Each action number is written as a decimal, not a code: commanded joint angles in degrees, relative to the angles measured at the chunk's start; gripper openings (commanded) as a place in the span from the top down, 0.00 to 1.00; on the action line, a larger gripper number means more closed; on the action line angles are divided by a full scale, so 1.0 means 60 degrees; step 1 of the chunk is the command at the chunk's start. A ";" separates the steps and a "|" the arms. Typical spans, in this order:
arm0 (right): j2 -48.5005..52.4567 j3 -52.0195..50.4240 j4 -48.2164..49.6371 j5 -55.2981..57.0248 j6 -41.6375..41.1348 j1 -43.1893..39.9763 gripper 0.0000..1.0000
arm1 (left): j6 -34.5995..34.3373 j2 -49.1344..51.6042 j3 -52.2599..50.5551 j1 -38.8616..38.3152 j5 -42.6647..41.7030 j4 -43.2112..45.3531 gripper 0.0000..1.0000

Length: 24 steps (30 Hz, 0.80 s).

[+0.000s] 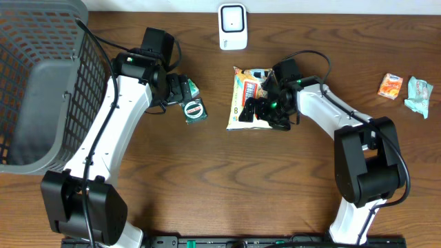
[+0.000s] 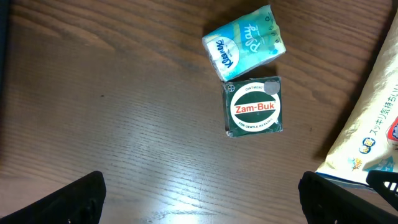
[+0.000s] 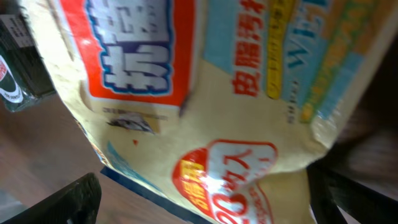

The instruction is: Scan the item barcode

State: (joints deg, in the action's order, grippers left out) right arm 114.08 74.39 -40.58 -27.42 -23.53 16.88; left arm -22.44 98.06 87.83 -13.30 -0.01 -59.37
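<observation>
Right tool apart and empty, directly above the pouch.
The pouch lies flat on the table under the tool. Its long axis runs away from the arm bases toward the scanner, which sits beyond the tool, slightly to the left-arm side. Left tool is also apart and empty, above a green box, off to the pouch's side. Right arm is nearer, so it likely grips across the pouch's short width.

Green box: "Zam-Buk" in red on a white band, with "OINTMENT" above and "FOR GENTLE HEALING" below; pale blue tissue pack: "Kleenex"; yellow pouch: Japanese characters in several colours, too blurred to read.
</observation>
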 commanded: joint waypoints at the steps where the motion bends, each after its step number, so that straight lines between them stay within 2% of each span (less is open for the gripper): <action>1: 0.0091 -0.0193 -0.0251 0.0229 -0.0219 -0.0510 0.01 | 0.0051 -0.0004 0.0080 0.0026 0.0109 -0.0025 0.02; 6: -0.0066 0.0222 -0.1151 -0.0044 -0.0102 -0.1468 0.01 | 0.0051 -0.0004 0.0080 0.0026 0.0109 -0.0025 0.02; 8: -0.0273 0.0288 -0.1555 -0.0084 0.0499 -0.1734 0.01 | 0.0051 -0.0004 0.0080 0.0026 0.0109 -0.0025 0.02; 10: -0.0557 0.0288 -0.1960 -0.0248 0.1370 -0.1872 0.12 | 0.0051 -0.0004 0.0080 0.0026 0.0109 -0.0025 0.02; 11: -0.0688 0.0288 -0.2127 -0.0375 0.1745 -0.1880 0.21 | 0.0051 -0.0004 0.0080 0.0026 0.0109 -0.0025 0.02; 14: -0.1169 0.0288 -0.2707 -0.1133 0.2685 -0.1774 0.94 | 0.0051 -0.0004 0.0080 0.0026 0.0109 -0.0025 0.02; 15: -0.1304 0.0288 -0.2834 -0.1213 0.2688 -0.1705 0.99 | 0.0051 -0.0004 0.0080 0.0026 0.0109 -0.0025 0.02; 20: -0.1752 0.0288 -0.2994 -0.1206 0.2681 -0.1107 0.99 | 0.0051 -0.0004 0.0080 0.0026 0.0109 -0.0025 0.02; 24: -0.1701 0.0273 -0.2262 -0.0790 0.2269 -0.0273 0.99 | 0.0051 -0.0004 0.0080 0.0026 0.0109 -0.0025 0.02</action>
State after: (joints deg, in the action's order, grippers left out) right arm 104.07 75.18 -56.05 -32.99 -9.39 11.57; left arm -22.44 98.06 87.83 -13.30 -0.01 -59.35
